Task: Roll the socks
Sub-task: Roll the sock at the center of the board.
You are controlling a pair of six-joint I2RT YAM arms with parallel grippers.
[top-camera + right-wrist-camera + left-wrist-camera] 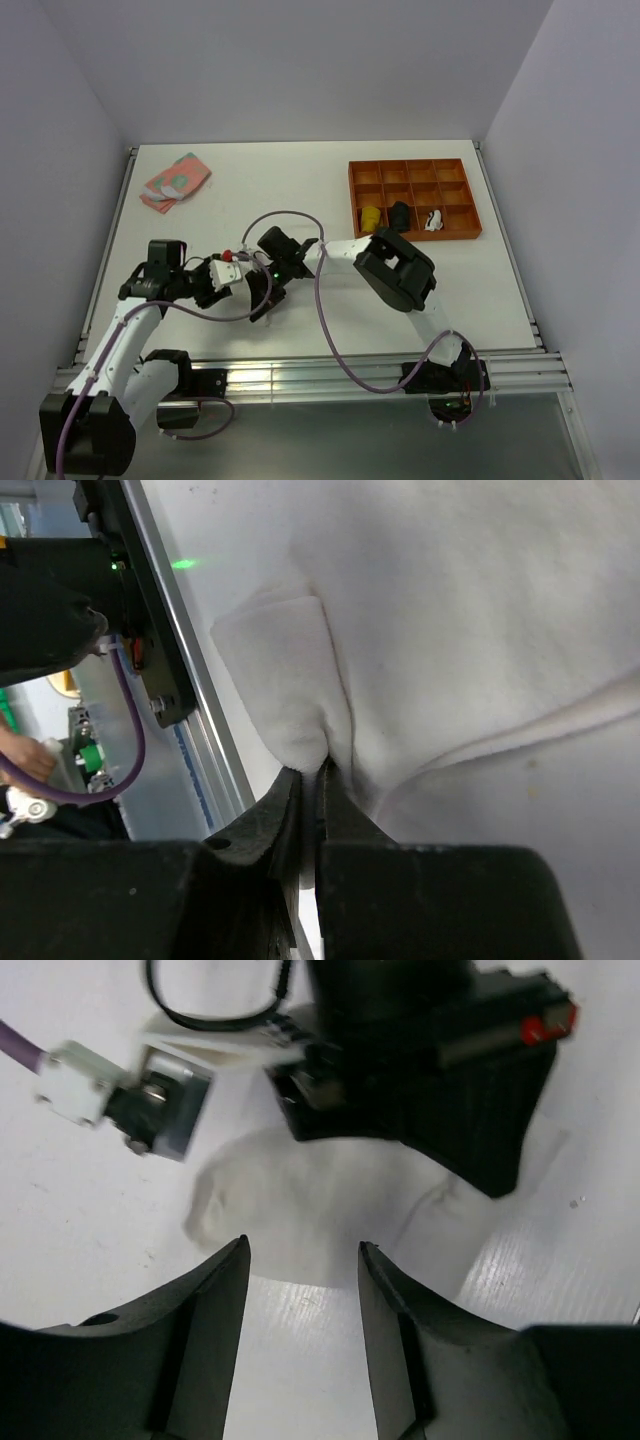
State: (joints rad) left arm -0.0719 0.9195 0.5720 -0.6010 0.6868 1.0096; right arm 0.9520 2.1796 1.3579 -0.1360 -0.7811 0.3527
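White sock (pixel 460 620) lies flat on table (pixel 330 190) near the front edge. Right gripper (pixel 318 772) pinches a fold of it, jaws closed tight. Left gripper (pixel 302 1255) empty, jaws apart, at sock's edge.

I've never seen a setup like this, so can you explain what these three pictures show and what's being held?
These are two robot arms bolted to a white table. One picture looks down from above; the other two come from a camera on each wrist, close up. The right gripper is shut, pinching a fold of a plain white fabric sock. The left gripper is open, with the sock just ahead of it. Farther back lie a pink and green patterned cloth bundle and an orange compartment tray holding small items.
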